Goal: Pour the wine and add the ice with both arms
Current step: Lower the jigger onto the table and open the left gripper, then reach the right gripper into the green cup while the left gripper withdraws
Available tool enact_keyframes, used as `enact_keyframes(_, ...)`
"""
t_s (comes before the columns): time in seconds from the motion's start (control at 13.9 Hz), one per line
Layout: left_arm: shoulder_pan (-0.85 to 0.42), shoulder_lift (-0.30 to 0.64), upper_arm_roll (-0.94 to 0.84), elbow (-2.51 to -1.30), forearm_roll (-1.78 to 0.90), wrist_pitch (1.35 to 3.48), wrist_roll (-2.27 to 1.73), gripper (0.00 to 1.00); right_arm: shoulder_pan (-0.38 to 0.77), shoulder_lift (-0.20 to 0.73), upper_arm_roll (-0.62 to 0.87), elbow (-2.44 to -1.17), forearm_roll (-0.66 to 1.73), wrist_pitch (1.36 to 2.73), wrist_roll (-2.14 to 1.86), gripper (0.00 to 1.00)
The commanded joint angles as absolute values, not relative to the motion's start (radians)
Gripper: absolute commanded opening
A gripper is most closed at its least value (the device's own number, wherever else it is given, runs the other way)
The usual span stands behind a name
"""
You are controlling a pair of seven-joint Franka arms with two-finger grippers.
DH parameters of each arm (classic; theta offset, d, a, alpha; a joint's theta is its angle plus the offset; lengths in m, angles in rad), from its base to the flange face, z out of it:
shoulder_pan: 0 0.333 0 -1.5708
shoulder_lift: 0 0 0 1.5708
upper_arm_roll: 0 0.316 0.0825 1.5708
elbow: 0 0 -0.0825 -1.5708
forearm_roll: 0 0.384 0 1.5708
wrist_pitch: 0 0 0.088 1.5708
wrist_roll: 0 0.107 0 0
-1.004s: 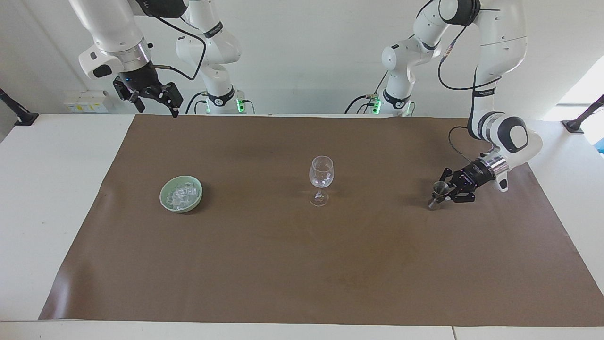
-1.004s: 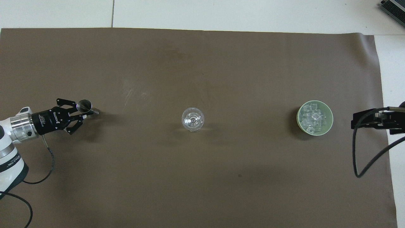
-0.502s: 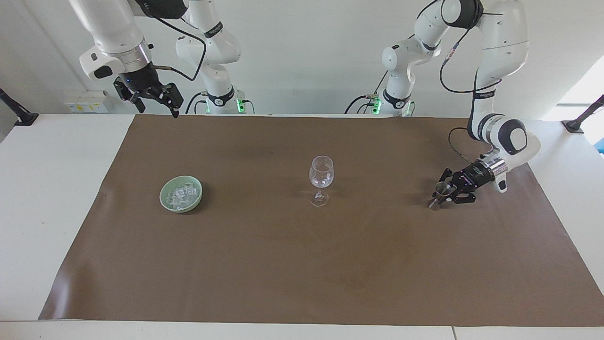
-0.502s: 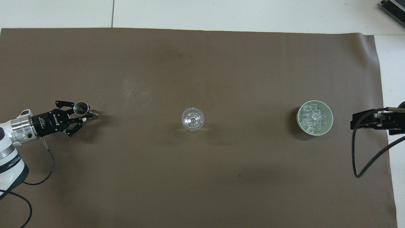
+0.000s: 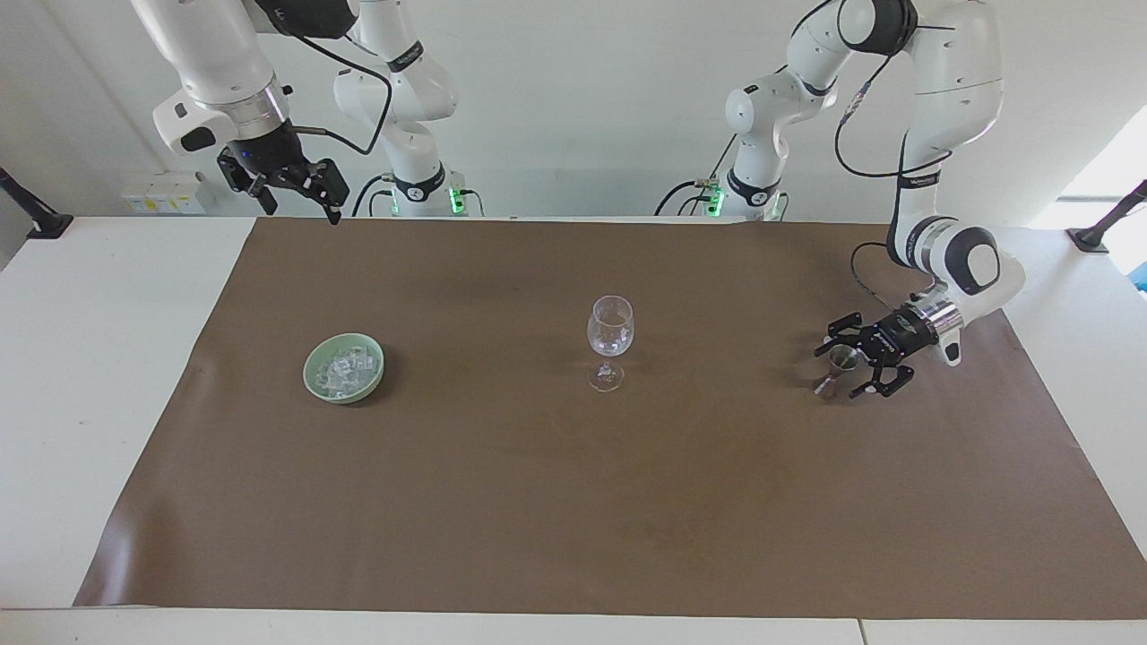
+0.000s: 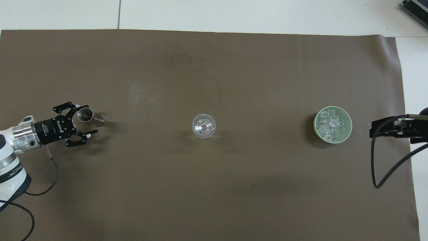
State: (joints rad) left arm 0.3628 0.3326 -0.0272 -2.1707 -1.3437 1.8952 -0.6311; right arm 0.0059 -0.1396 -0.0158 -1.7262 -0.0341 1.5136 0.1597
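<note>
- Left end effector point(image 5: 851, 361): standing low over table point(image 5: 54, 358) at left arm's end, fingers spread wide, gripping nothing.
- Metal jigger point(image 5: 837, 370): standing upright between those open fingers, resting on brown mat point(image 5: 573, 502); likely set down after pouring.
- Wine glass point(image 5: 609, 340): standing mid-mat, well apart from left end effector.
- Ice point(image 5: 345, 370): sitting heaped in green bowl point(image 5: 314, 376), toward right arm's end.
- Right end effector point(image 5: 291, 193): hanging high, open, empty, waiting; probably going for ice next.
</note>
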Motion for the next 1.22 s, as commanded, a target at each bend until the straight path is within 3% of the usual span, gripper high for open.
enact_keyframes(0.0,0.361,0.337,-0.028,-2.177,-1.358,1.913,-0.617,1.00,-0.008,-0.169,-0.015,-1.756,-0.017,1.523,0.123,1.00)
enact_keyframes(0.22,0.344,0.339,-0.026,-2.178,-1.330,1.945,-0.607,1.00,-0.008,-0.169,-0.015,-1.762,-0.017,1.543,0.126,1.00)
enact_keyframes(0.79,0.360,0.324,-0.018,-2.166,-1.134,1.971,-0.554,1.00,0.006,-0.212,-0.014,-2.054,-0.015,1.978,-0.010,1.00)
enact_keyframes(1.15,0.360,0.314,-0.003,-2.117,-0.956,1.971,-0.517,1.00,0.006,-0.157,-0.021,-2.120,-0.015,2.073,-0.242,1.00)
